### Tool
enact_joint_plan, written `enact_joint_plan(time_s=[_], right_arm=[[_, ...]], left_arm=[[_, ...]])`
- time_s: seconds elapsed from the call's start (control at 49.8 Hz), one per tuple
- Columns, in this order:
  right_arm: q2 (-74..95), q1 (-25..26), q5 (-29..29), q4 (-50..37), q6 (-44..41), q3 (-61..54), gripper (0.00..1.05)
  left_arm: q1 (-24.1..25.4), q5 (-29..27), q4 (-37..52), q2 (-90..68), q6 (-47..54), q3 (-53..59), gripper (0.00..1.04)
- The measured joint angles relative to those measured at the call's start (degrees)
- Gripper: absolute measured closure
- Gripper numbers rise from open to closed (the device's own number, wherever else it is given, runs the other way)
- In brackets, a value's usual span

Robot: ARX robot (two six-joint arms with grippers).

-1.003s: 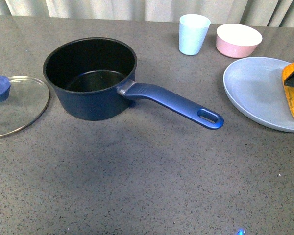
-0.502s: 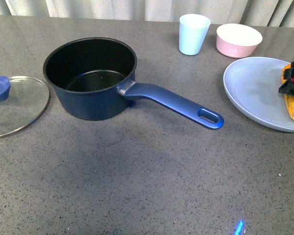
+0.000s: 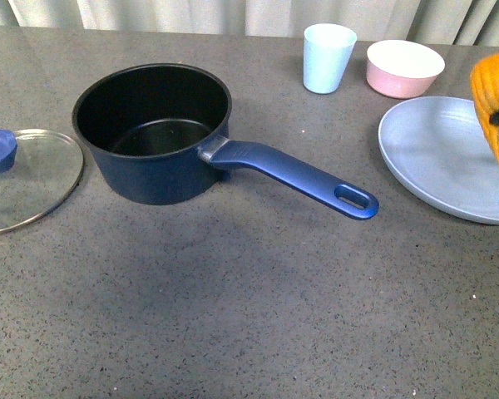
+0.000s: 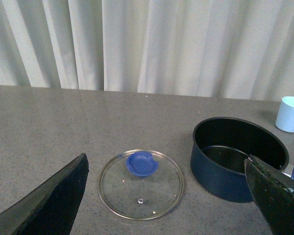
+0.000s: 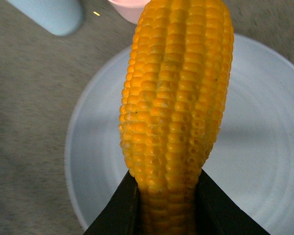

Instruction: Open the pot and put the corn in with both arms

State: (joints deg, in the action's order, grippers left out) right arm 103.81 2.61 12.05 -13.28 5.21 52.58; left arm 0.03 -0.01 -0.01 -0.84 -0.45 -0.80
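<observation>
The navy pot (image 3: 154, 133) stands open on the table, black inside, its long blue handle (image 3: 299, 176) pointing front right. It also shows in the left wrist view (image 4: 237, 156). Its glass lid (image 3: 21, 176) with a blue knob lies flat to the pot's left, seen in the left wrist view (image 4: 141, 183) too. My right gripper (image 5: 166, 196) is shut on the yellow corn (image 5: 176, 98) and holds it lifted above the pale blue plate (image 5: 264, 161). In the front view the corn (image 3: 492, 104) is at the right edge. My left gripper (image 4: 166, 196) is open and empty, above the lid.
A pale blue cup (image 3: 328, 56) and a pink bowl (image 3: 404, 68) stand at the back right. The pale blue plate (image 3: 437, 158) lies right of the pot's handle. White curtains hang behind the table.
My right gripper has lifted the corn off the plate; the cob has risen and now hangs above it. The pot and the lid have not moved.
</observation>
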Motion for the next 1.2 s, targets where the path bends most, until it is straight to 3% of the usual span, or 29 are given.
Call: enact_joint_plan(time_s=[0.14, 0.401, 0.682, 1.204], right_arm=[[-6.54, -6.1, 1.2, 0.98, 0.2, -0.2, 0.89], [-4.72, -24.92, -0.66, 4.39, 2.27, 8.63, 0.9], [6.69, -35.8, -2.78, 8.68, 2.58, 23.08, 0.9], [20.7, -39.19, -5.16, 13.68, 2.16, 37.29, 0.9]], left_arm=[[0.0, 0.0, 0.0, 0.0, -0.02, 0.0, 0.09], [0.0, 0.0, 0.0, 0.0, 0.0, 0.0, 0.09], [0.0, 0.0, 0.0, 0.0, -0.02, 0.0, 0.09], [0.0, 0.0, 0.0, 0.0, 0.0, 0.0, 0.09]])
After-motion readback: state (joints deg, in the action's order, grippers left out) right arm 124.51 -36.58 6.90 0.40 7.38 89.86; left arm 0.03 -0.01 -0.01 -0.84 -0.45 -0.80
